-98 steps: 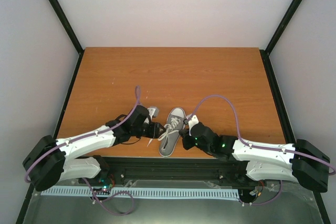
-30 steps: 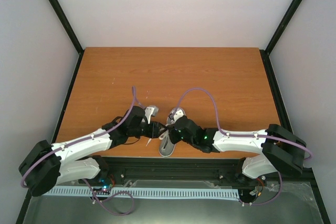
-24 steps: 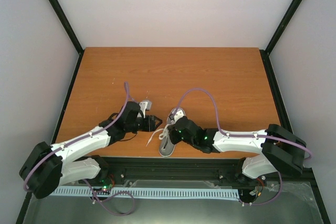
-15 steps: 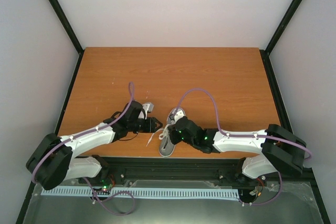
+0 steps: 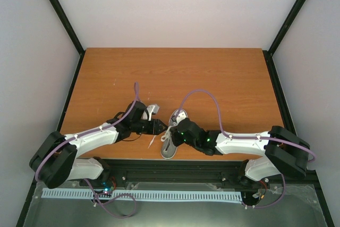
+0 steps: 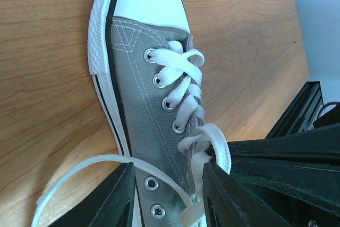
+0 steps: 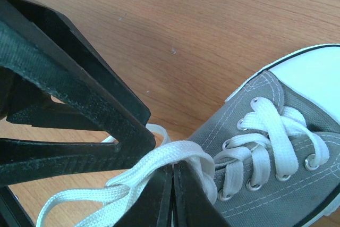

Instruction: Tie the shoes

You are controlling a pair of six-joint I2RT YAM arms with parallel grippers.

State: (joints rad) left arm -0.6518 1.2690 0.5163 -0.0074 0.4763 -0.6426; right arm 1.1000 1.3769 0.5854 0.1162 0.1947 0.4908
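The grey sneaker (image 5: 176,120) lies near the table's front edge with its white toe cap pointing away from me. In the left wrist view the sneaker (image 6: 138,73) shows crossed white laces (image 6: 180,86). My right gripper (image 5: 171,133) is over the shoe's middle. In its own view the right gripper (image 7: 172,166) is shut on a white lace loop (image 7: 175,155) that drapes over its tips. My left gripper (image 5: 161,127) is open at the shoe's left side. In its own view the left gripper (image 6: 167,184) straddles the shoe's eyelet side and a loose lace (image 6: 79,166).
The loose lace end (image 5: 152,141) trails on the wooden table (image 5: 175,73) left of the shoe. The black front rail (image 5: 175,164) runs just behind the heel. Purple cables (image 5: 204,93) arc over both arms. The left gripper's fingers (image 7: 79,104) crowd the right wrist view.
My right gripper came from the shoe's right side onto its laces and has stayed there. My left gripper drew back to the left, then returned to the shoe's left side.
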